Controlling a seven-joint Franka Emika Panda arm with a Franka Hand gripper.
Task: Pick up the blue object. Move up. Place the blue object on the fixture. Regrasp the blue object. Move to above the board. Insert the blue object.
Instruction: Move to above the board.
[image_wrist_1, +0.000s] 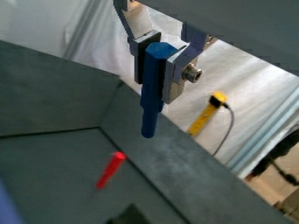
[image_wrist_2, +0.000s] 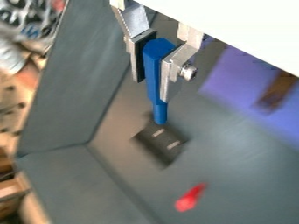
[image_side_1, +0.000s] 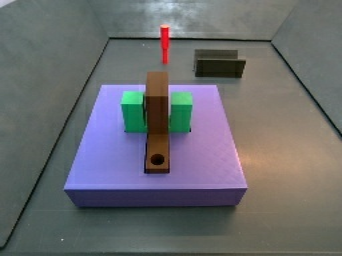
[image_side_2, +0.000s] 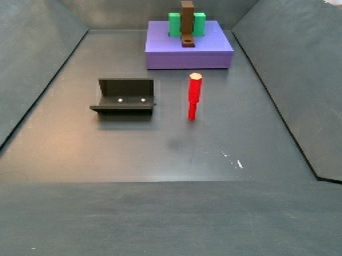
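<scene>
The two-finger silver gripper (image_wrist_1: 156, 59) (image_wrist_2: 156, 54) was clamped on the upper part of the small bright blue peg (image_wrist_1: 151, 92) (image_wrist_2: 159, 83), which was held tilted between its dark pads in both wrist views, clear of the grey floor. The gripper itself did not appear in either side view. Below the peg in a wrist view lay the dark slotted fixture (image_wrist_2: 160, 143), with the thin red upright stick (image_wrist_2: 187, 199) nearby. In both side views the long brown plank board (image_side_1: 158, 130) (image_side_2: 189, 22) stood between two green blocks (image_side_1: 132, 111) on the large purple slab (image_side_1: 94, 165) (image_side_2: 187, 50)
</scene>
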